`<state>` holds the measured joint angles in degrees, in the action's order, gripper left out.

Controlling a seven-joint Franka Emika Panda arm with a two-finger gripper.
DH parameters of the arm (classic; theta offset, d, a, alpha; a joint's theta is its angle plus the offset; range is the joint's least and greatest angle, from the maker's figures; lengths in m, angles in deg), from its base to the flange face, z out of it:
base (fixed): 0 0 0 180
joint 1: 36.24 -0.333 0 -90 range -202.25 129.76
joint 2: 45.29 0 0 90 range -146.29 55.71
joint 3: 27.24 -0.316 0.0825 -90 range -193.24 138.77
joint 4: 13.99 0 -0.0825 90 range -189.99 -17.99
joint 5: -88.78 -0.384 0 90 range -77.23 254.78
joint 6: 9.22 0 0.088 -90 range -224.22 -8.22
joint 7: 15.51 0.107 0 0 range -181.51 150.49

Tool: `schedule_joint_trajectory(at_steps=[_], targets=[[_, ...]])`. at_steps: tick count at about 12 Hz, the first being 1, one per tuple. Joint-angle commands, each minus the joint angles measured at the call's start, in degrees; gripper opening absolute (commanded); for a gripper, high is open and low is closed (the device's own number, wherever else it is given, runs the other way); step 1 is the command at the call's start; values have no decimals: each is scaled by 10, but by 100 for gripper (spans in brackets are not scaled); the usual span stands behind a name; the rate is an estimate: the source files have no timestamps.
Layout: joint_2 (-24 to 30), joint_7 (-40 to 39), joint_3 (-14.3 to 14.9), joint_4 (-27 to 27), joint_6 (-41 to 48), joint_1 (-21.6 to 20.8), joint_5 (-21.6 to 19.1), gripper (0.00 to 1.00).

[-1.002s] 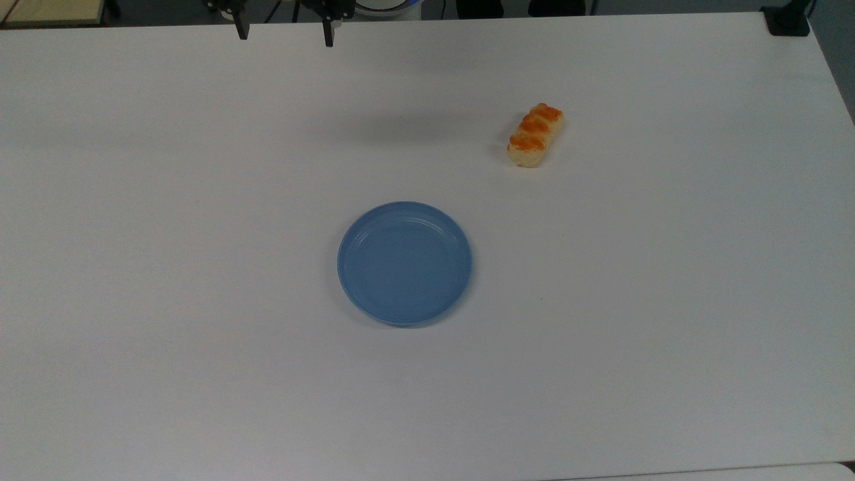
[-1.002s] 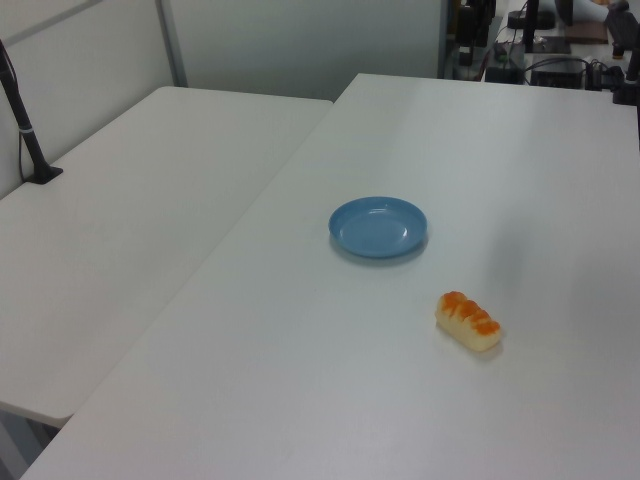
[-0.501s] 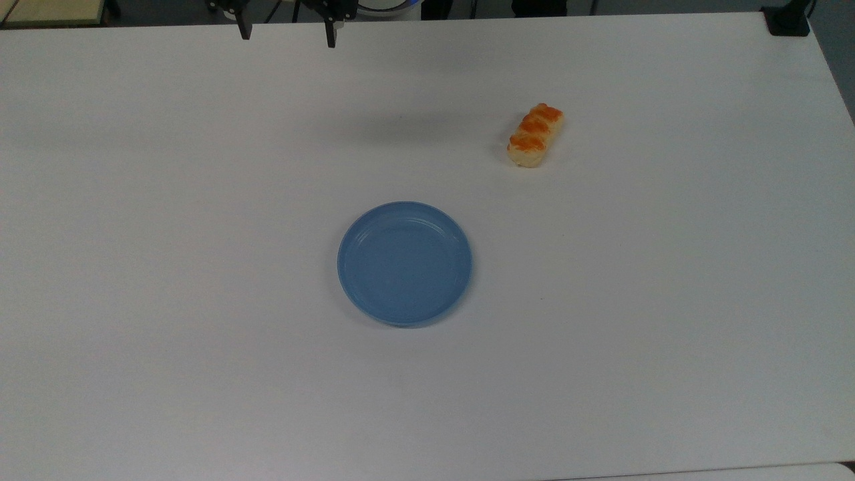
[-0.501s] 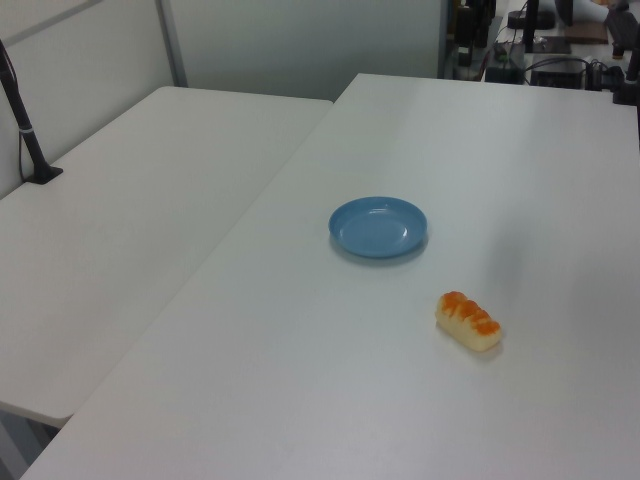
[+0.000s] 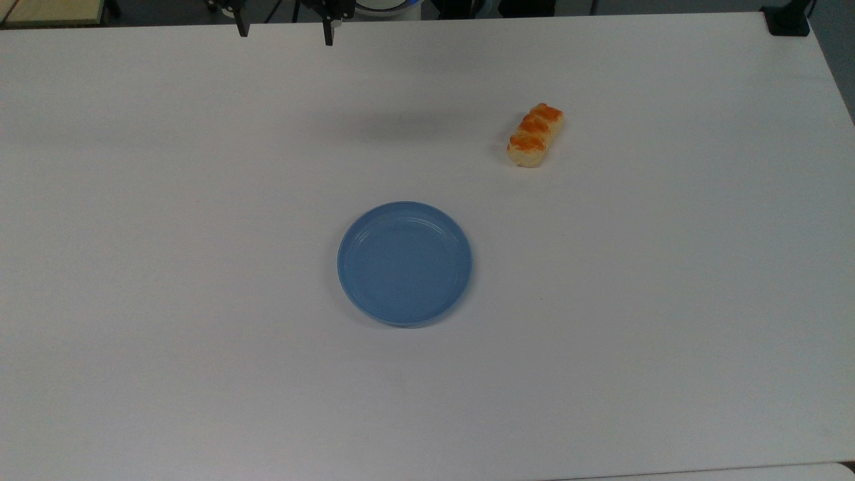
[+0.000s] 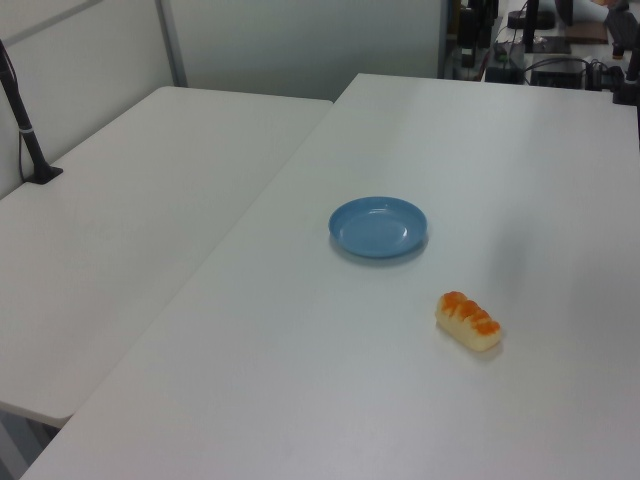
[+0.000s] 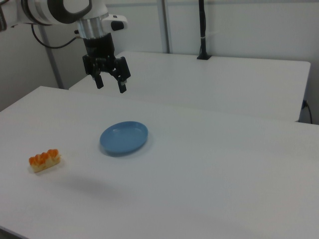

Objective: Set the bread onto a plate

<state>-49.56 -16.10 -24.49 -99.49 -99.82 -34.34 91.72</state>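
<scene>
Right view, left to right: bread (image 7: 44, 160) lies on the white table (image 7: 209, 174), glazed bumps up, well apart from the plate (image 7: 124, 137) to its right. Gripper (image 7: 110, 84) hangs high above the table, beyond the plate, fingers spread with nothing between them (tips point down). Top view: gripper (image 5: 285, 33) at the top edge, plate (image 5: 405, 264) mid-table, bare; bread (image 5: 536, 135) further right and up, tilted, not touching the plate
</scene>
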Motion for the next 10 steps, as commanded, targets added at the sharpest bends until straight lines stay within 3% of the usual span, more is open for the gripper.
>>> schedule_joint_trajectory(at_steps=[1,3,5,10], targets=[[6,13,0,0,17,-6,8,100],[28,24,0,-10,10,-8,6,100],[62,21,0,-58,-6,-9,5,100],[60,34,-15,-63,-12,-25,5,100]])
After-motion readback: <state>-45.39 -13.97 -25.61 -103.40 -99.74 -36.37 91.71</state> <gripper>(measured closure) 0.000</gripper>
